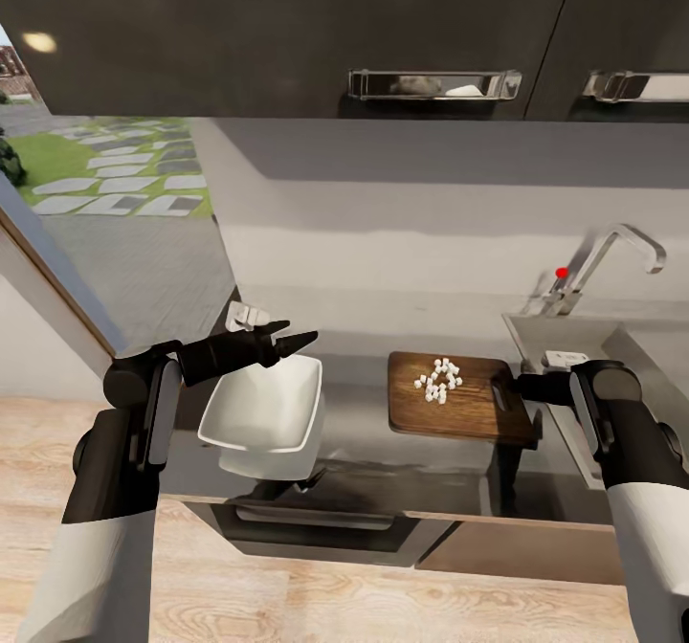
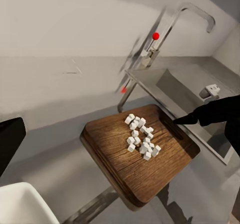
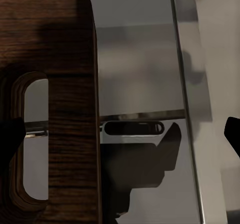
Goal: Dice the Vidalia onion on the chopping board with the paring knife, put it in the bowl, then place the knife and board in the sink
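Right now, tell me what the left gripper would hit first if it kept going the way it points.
Probably the chopping board with the diced onion. The left gripper points over the bowl toward it. Depth is unclear, so it might pass above.

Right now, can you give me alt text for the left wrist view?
A brown chopping board carrying a pile of white onion dice lies on the dark countertop, with the right gripper at its far end. Behind it are the sink and tap; a corner of the white bowl shows nearby.
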